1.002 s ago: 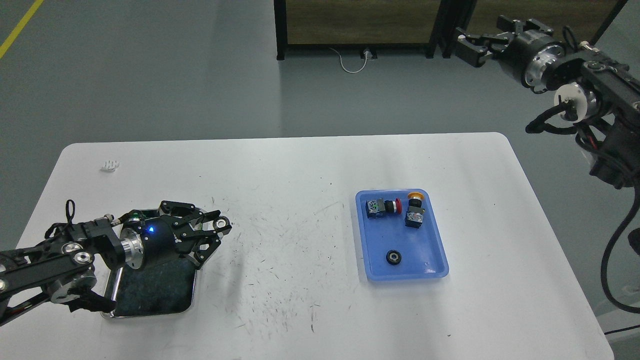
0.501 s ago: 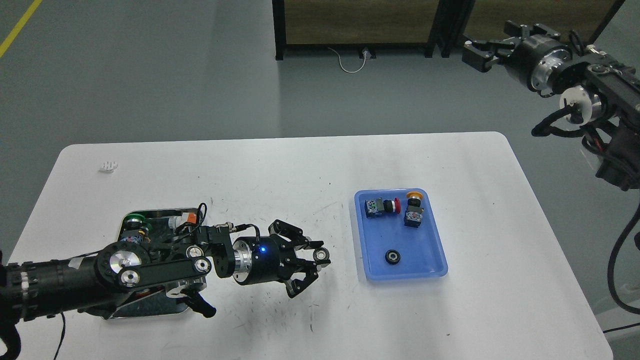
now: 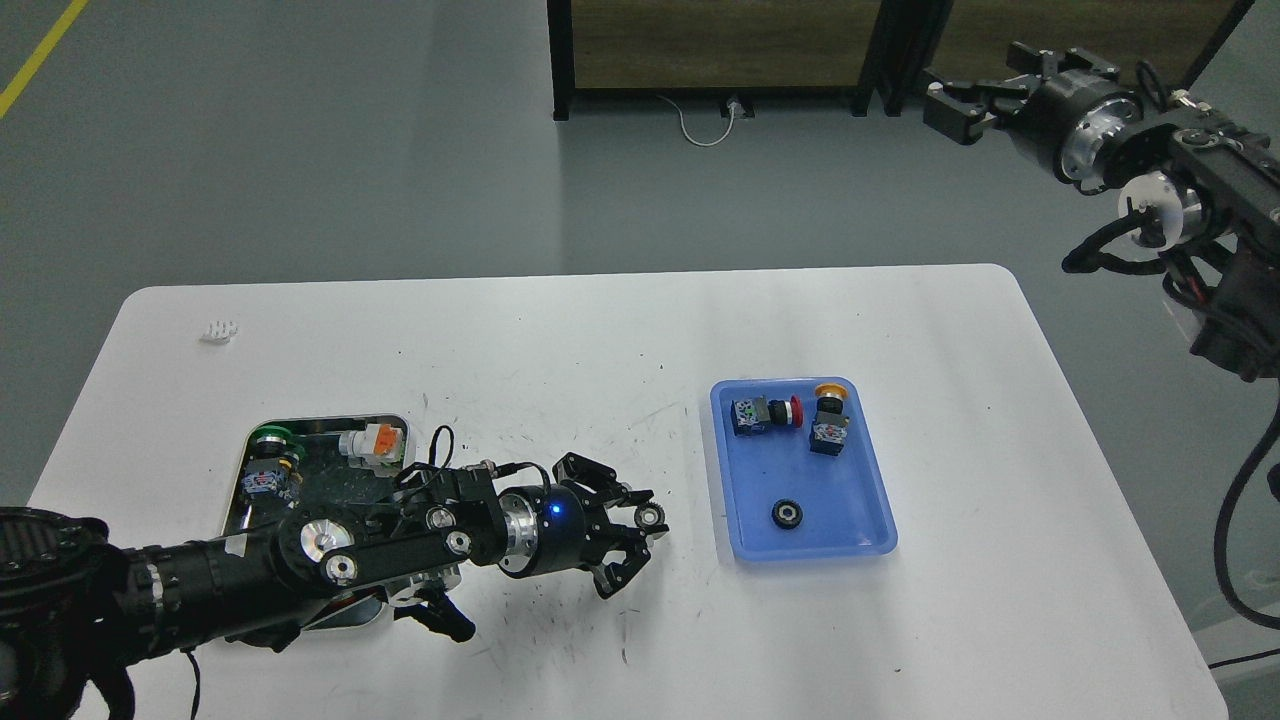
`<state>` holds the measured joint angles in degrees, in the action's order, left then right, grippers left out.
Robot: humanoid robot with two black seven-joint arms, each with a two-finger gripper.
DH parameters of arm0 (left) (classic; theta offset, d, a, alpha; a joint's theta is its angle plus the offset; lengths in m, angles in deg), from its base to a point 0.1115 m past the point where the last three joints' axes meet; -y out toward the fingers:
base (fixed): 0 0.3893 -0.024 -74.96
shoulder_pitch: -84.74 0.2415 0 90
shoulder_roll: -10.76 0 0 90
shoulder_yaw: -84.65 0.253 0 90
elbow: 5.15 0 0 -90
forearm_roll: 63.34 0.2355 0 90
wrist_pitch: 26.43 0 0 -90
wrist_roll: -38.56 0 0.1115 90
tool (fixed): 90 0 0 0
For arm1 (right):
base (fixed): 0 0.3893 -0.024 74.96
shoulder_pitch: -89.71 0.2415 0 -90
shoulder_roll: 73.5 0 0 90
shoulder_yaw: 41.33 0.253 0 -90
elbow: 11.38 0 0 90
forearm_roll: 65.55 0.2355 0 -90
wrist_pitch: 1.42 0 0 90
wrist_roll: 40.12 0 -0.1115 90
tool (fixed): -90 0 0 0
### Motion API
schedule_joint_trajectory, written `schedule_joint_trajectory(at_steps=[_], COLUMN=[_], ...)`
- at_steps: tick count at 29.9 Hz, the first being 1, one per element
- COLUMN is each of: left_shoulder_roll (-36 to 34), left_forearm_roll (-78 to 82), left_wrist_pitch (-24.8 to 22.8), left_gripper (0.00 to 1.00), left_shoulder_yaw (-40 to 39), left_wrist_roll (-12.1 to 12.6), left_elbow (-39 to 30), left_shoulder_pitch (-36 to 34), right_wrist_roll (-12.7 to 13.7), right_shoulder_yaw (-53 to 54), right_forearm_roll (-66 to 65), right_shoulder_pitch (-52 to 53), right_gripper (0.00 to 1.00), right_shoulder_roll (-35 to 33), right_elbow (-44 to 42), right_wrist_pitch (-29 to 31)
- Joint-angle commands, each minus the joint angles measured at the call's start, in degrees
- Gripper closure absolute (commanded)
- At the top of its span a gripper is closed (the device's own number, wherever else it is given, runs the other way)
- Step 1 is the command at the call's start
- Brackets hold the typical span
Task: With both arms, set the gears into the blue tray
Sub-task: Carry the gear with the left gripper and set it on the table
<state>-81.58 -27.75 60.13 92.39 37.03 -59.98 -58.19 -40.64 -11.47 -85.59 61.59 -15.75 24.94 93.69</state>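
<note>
My left gripper (image 3: 648, 520) reaches over the table from the left and is shut on a small black gear (image 3: 652, 516) with a pale centre, a short way left of the blue tray (image 3: 850, 470). A second gear (image 3: 787, 514) lies flat on the tray's floor near its front. My right gripper (image 3: 950, 100) hangs high at the upper right, off the table, and its fingers are spread wide open.
Two push-button switches (image 3: 766, 414) (image 3: 829, 421) lie at the back of the blue tray. A silver metal tray (image 3: 320, 425) at the left holds more switches (image 3: 375, 441) and is partly covered by my left arm. A small white piece (image 3: 219, 331) lies at the far left.
My left arm has carried the gear rightward from over the silver tray towards the blue tray. The right arm has shifted slightly at the upper right.
</note>
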Motion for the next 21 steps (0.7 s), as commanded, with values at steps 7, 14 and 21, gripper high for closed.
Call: schedule_joint_trajectory(at_steps=[7,14,21], left_shoulder_roll=[2.35,2.35,2.35], left_forearm_roll=[-0.17,-0.44,-0.7], left_wrist_pitch=[0.01,-0.08,0.1], left_gripper=[0.65,0.58,0.27], left_shoulder_yaw=[0.96,1.67,1.32], left_wrist_roll=[-0.05,-0.14,-0.05], left_elbow=[5.87,6.67,6.75], left_shoulder_pitch=[0.46,0.9,0.82], right_wrist_roll=[0.0,-0.09,-0.09], right_shoulder_yaw=[-0.16,-0.16,-0.16], right_forearm_roll=[-0.09,-0.62,-0.88], right_shoulder_pitch=[-0.1,-0.45,-0.54], right_gripper=[0.05,0.05,0.05], right_shoulder_roll=[0.26,0.17,0.26], right_elbow=[-0.37,-0.37,-0.37], right_wrist_pitch=[0.07,-0.02,-0.02])
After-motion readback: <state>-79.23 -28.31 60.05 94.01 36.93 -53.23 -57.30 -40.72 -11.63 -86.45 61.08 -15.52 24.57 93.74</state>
